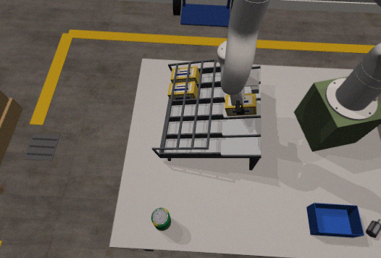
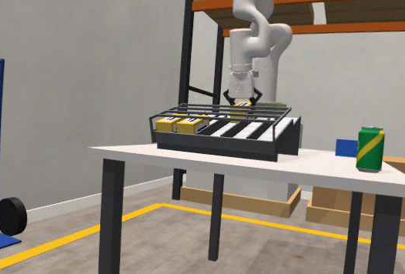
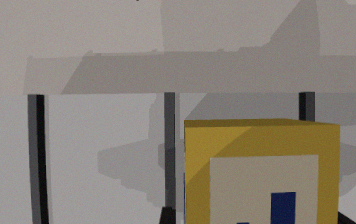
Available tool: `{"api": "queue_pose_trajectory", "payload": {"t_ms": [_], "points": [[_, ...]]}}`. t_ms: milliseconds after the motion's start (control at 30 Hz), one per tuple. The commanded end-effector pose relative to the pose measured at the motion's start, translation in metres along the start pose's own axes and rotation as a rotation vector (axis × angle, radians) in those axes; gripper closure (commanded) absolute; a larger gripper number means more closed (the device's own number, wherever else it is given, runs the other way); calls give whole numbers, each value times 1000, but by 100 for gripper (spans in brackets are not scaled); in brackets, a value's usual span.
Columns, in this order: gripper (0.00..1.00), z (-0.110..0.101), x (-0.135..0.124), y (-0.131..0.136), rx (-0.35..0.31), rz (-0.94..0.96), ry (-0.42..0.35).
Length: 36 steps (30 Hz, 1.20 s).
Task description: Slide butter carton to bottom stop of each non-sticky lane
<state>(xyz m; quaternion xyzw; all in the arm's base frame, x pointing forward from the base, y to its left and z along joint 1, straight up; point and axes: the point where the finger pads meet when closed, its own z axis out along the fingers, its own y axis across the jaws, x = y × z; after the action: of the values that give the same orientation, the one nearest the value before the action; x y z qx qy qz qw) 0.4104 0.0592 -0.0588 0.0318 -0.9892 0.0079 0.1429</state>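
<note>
Top view first: from where I stand, the rack [image 1: 191, 155] [image 2: 290, 139] [image 3: 170, 150] sits on the pale tabletop [image 1: 202, 214] [image 2: 315, 167] [image 3: 75, 30], its five lanes sloping down to the stop [image 1: 165, 121] [image 2: 215, 143]. One butter carton [image 1: 185, 74] [image 2: 166, 125] rests down there in the outermost lane, on the side away from the can [image 1: 161, 218] [image 2: 370, 149]. A second carton [image 1: 182, 90] [image 2: 192, 125] is at the bottom of the lane next to it. The third carton [image 1: 240, 105] [image 2: 241, 117] [image 3: 262, 142] is at the high end of the middle lane, with the arm [image 1: 240, 47] [image 2: 249, 46] reaching down over it.

The hand [image 1: 240, 108] [image 2: 242, 101] [image 3: 257, 216] is spread most of the way open, its fingers either side of that third carton but not clamped on it. In the wrist view a narrow gap shows on the carton's left; whether the other finger touches it, I can't tell. The two lanes nearest the can hold no carton. Well apart from the rack are the upright green can and a blue tray [image 1: 309, 221] [image 2: 346, 148], with a small dark object [image 1: 374, 229] just beside the tray.
</note>
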Motion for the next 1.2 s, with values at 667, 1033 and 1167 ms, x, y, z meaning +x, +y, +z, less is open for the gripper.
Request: {"api": "queue_pose_trajectory", "payload": {"t_ms": [667, 1033, 1167], "points": [[10, -1, -1, 0, 0, 0, -1], [10, -1, -1, 0, 0, 0, -1], [10, -1, -1, 0, 0, 0, -1]]}}
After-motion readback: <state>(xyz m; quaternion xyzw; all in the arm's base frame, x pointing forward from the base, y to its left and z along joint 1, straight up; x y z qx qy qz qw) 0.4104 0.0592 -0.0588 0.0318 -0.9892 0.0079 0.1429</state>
